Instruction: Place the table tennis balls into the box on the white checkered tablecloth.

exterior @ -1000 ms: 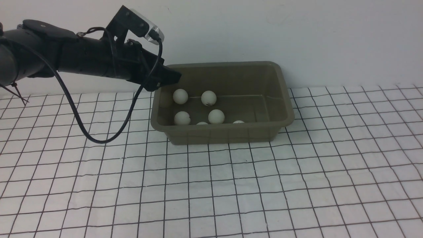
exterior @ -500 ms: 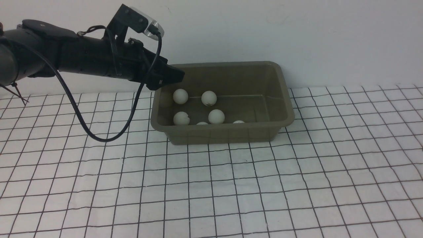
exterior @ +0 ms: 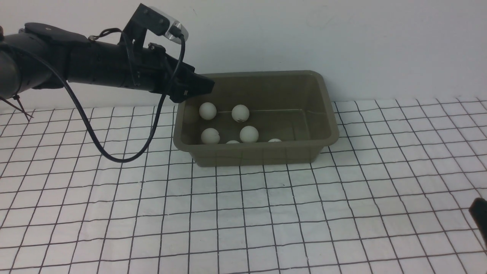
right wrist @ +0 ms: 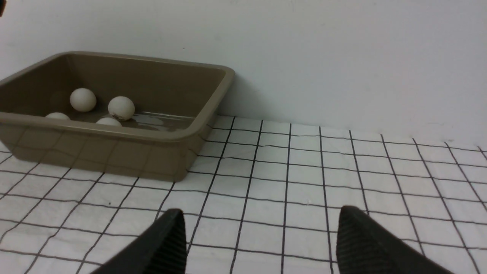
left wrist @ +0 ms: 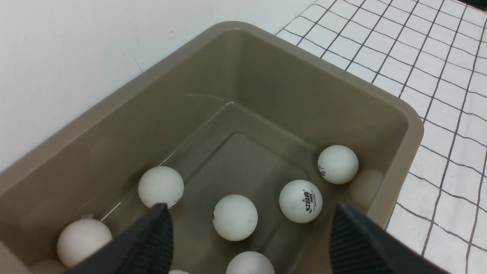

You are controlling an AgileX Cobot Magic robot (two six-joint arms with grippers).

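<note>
Balls (exterior: 249, 134) lie loose in the box (exterior: 262, 154), just below the left gripper (left wrist: 250, 207), whose jaws stand spread and empty over the box's left end. A black cable (exterior: 87, 129) droops from that wrist beside the box. Likewise spread and empty, the right gripper (right wrist: 260, 211) hangs over the tablecloth (exterior: 266, 213), box well ahead of it.

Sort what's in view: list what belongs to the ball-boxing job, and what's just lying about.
Part of the job:
- table tennis balls, those in view all in the box
- box
- white checkered tablecloth
- left gripper, open over the box
- right gripper, open, away from the box

Just there:
- black cable hanging from the left arm
- white wall behind
</note>
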